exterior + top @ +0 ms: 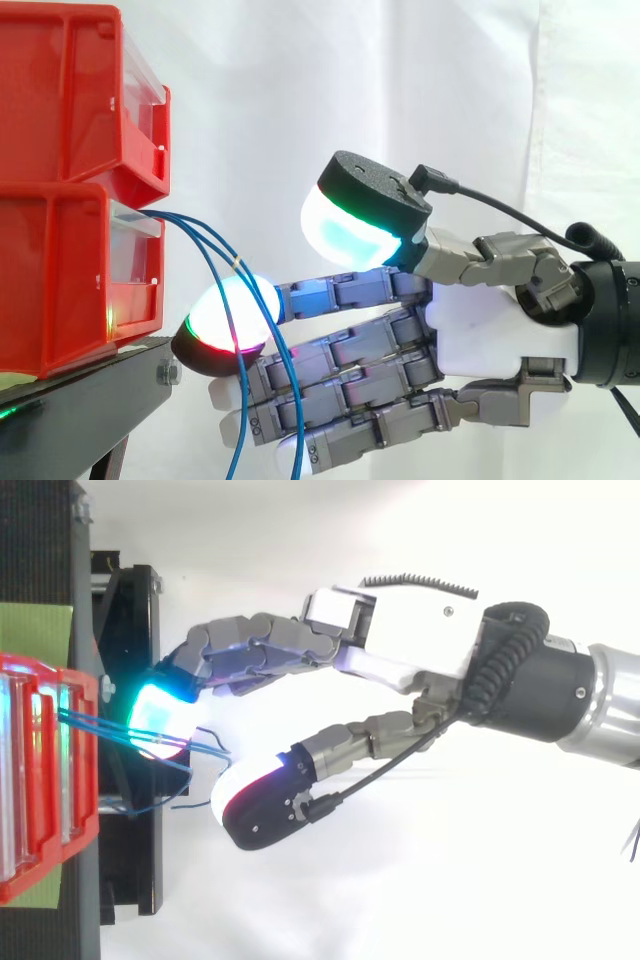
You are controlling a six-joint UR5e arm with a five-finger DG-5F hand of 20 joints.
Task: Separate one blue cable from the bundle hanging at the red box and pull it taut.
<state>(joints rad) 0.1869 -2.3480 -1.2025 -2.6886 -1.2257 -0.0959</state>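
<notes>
Upper red plastic bin stacked on lower red plastic bin, beyond the fingertips; from the lower, at least two thin blue cables cross the wide-open robot hand.

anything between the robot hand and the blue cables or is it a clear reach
Nothing visible does. The blue cables hang free from the front of the lower red bin and run across the straight fingers of the robot hand, below its raised thumb. None looks pinched yet.
</notes>
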